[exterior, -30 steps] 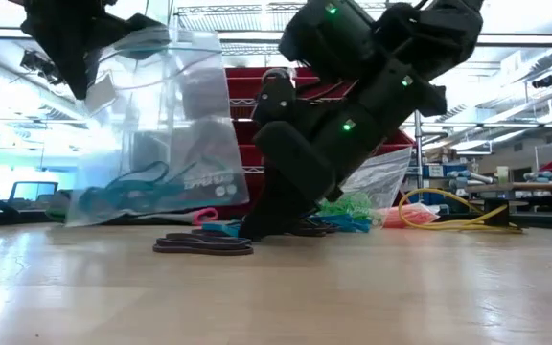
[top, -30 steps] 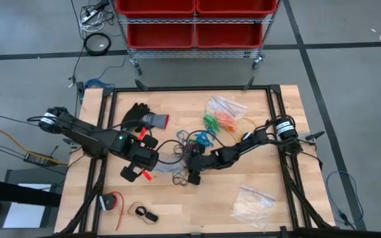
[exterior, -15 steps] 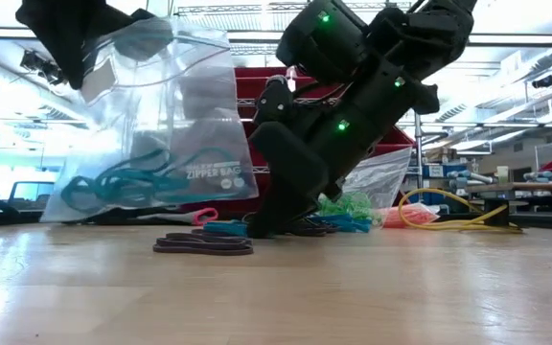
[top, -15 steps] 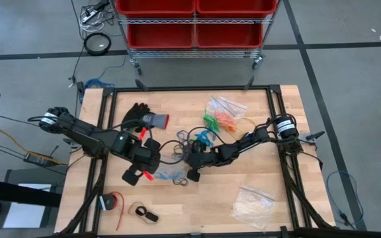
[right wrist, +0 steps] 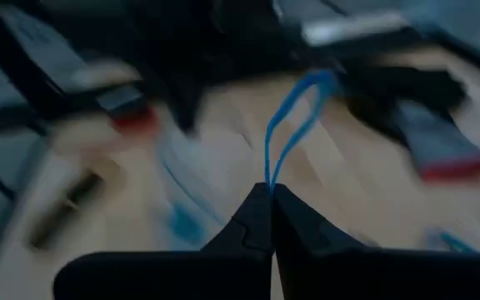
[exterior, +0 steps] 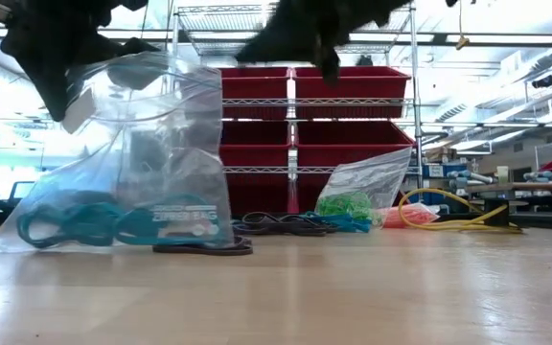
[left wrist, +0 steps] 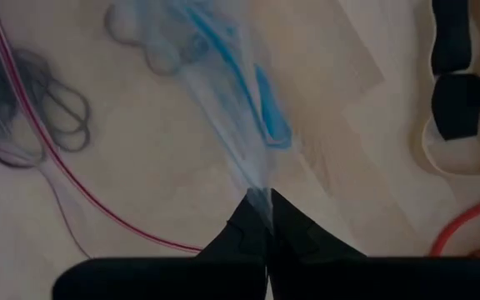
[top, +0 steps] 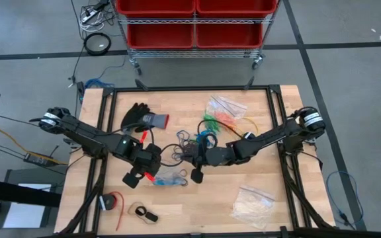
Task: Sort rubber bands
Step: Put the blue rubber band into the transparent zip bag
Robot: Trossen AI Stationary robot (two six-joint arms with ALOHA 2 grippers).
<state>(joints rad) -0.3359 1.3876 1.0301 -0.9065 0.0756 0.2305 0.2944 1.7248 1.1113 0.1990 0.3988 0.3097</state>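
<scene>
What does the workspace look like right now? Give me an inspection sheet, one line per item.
Surface: wooden table.
Job's things: blue rubber band pinched in right gripper; clear zipper bag of blue bands held up by left gripper; dark bands mid-table; green and orange bands bagged.
Clutter: black glove; bag of whitish pieces.
Grippers: both shut.
Cables: yellow cable.
Surroundings: red bins on rack.
</scene>
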